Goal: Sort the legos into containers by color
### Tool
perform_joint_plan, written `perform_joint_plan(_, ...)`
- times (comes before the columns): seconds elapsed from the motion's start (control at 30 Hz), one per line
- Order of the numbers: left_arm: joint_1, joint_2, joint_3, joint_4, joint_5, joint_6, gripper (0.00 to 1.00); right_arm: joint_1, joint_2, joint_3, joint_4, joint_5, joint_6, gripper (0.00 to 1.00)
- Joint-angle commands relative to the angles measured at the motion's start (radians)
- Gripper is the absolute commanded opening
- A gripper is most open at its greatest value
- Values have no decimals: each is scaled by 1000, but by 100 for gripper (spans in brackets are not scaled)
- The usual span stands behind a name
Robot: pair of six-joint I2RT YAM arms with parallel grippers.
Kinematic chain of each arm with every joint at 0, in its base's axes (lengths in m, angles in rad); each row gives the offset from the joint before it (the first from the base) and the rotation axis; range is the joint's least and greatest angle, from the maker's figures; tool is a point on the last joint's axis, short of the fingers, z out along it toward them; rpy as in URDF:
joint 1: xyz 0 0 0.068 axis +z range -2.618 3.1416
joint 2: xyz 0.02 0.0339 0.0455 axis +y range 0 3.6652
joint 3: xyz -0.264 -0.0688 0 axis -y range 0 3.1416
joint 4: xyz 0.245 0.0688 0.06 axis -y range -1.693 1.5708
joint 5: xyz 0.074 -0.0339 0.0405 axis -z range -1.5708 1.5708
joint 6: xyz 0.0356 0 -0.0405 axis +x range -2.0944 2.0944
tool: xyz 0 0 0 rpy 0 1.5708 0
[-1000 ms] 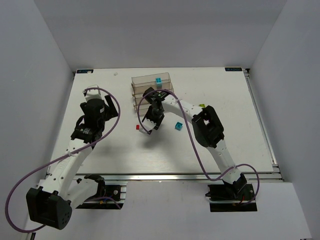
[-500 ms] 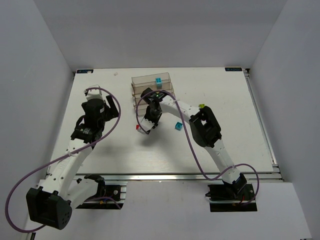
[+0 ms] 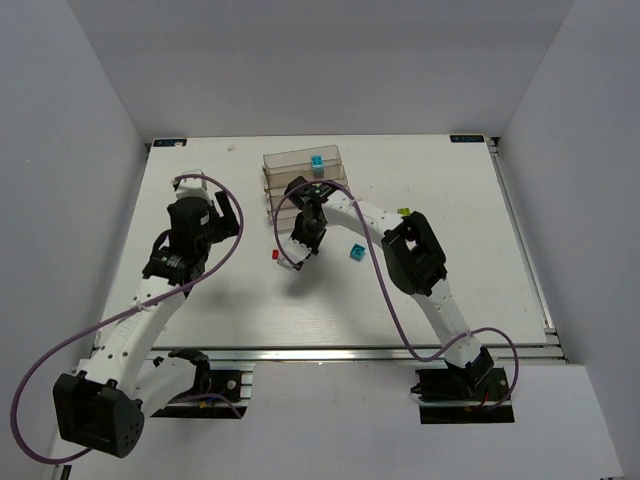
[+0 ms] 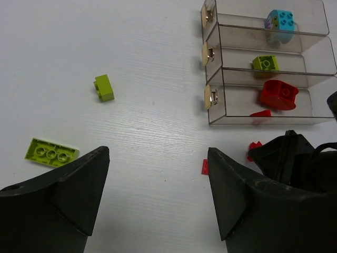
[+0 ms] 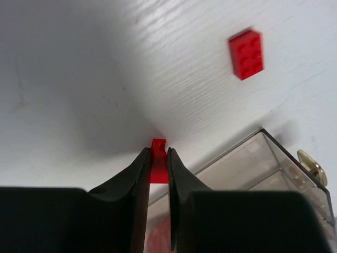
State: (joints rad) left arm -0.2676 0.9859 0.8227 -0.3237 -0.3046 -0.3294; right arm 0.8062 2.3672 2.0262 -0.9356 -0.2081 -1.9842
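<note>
Right claw pinches a tiny red brick by the bins.
From above, the right arm [image 3: 415, 255] reaches across the table [image 3: 450, 190], bent at the elbow. The right claw [image 3: 300, 243] points down just in front of the clear bins [image 3: 290, 158], but you cannot see its grip from here. The left wrist camera shows the left claw [image 4: 158, 184] wide open, holding nothing, with two green bricks [image 4: 104, 87] on the table. Only the right wrist camera shows the right claw squeezed narrow on the red brick [image 5: 158, 169] beside a bin corner, with a flat red brick [image 5: 246, 54] lying apart.
</note>
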Motion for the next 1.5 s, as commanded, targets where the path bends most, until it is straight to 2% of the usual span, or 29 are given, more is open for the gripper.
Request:
perform_joint_plan(0.0,2,22,-10,15,85,13,84,4,-114,-3,-54,-183,150,1)
perform_joint_plan(0.07,2,57,-7,9,123,12,79,1,-176,2,-39,-293,269,0)
perform_joint_plan(0.1,2,66,-4,9,168,12,71,-2,-203,-6,-29,-315,385,0)
perform_joint_plan(0.17,2,106,1,8,225,20,62,-10,-281,-67,58,-349,531,0)
perform_joint_plan(0.2,2,124,7,5,286,23,57,-21,-313,-93,93,-353,668,0)
perform_joint_plan(0.23,2,141,12,0,303,27,57,-24,-366,-147,181,-338,747,0)
perform_joint_plan(0.3,2,195,18,-15,387,27,64,-54,-408,-190,263,-323,884,0)
perform_joint_plan(0.33,2,213,21,-20,439,26,76,-65,-440,-220,326,-301,1009,0)
perform_joint_plan(0.47,-10,304,42,-34,519,9,89,-148,-467,-259,441,-242,1225,0)
perform_joint_plan(0.67,-19,365,53,6,558,-43,93,-229,-361,-218,495,-169,1315,0)
perform_joint_plan(0.87,-28,430,79,-11,549,-59,95,-262,-234,-106,452,-154,1320,7)
perform_joint_plan(0.9,-39,445,85,-18,538,-56,96,-260,-209,-90,445,-154,1317,10)
perform_joint_plan(0.97,-48,470,93,-25,527,-57,97,-272,-198,-92,446,-148,1318,27)
perform_joint_plan(1.0,-59,474,99,-28,501,-57,97,-271,-195,-98,471,-143,1331,53)
perform_joint_plan(1.03,-70,487,105,-34,487,-59,97,-275,-197,-118,483,-143,1335,59)
perform_joint_plan(1.1,-82,497,122,-57,435,-60,96,-283,-213,-133,523,-155,1370,61)
perform_joint_plan(1.23,-114,514,136,-81,348,-66,93,-311,-302,-204,615,-180,1442,57)
perform_joint_plan(1.27,-127,525,141,-86,332,-68,93,-312,-333,-272,650,-180,1455,57)
perform_joint_plan(1.37,-160,556,167,-101,262,-69,88,-332,-477,-425,773,-204,1557,49)
perform_joint_plan(1.4,-176,563,177,-104,243,-69,86,-344,-564,-470,838,-211,1597,30)
perform_joint_plan(1.43,-185,577,196,-112,210,-69,83,-349,-612,-518,863,-218,1660,17)
perform_joint_plan(1.47,-185,586,205,-115,191,-69,82,-352,-658,-632,958,-215,1708,10)
